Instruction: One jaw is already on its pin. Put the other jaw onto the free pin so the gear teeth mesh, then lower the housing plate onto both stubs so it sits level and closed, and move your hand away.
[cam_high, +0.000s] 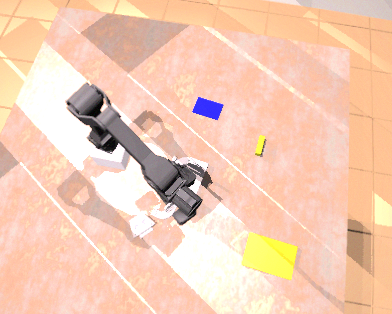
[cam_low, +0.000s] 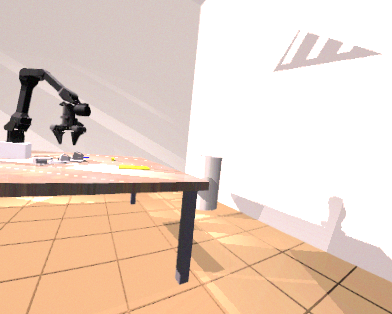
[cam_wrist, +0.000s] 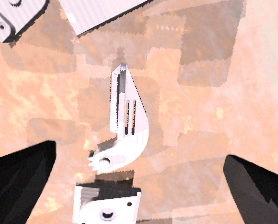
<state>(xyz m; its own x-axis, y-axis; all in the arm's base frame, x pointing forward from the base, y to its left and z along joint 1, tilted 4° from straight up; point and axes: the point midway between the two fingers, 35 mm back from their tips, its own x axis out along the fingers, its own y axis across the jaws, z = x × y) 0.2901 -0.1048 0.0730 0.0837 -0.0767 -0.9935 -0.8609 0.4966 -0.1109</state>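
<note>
Over the table (cam_high: 300, 150) (cam_low: 100, 188) (cam_wrist: 200, 115), with gripper (cam_high: 196, 199) (cam_low: 68, 144) (cam_wrist: 142, 156) wide and empty. Below, between the fingertips in wrist view, loose jaw (cam_high: 162, 212) (cam_wrist: 140, 132): probably light, stiff, slippery; best gripped across its broad body, sparing the teeth (cam_wrist: 92, 161).

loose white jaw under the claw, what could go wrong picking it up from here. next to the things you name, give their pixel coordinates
The claw (cam_high: 189, 220) (cam_low: 67, 144) (cam_wrist: 142, 156) is wide open above the loose jaw (cam_wrist: 131, 132), with a white block (cam_high: 142, 225) (cam_wrist: 109, 202) close to its toothed end; a descending finger might knock that block. The jaw also looks slim and curved, so closing off-centre could twist it and leave the teeth facing wrongly for meshing.
</note>
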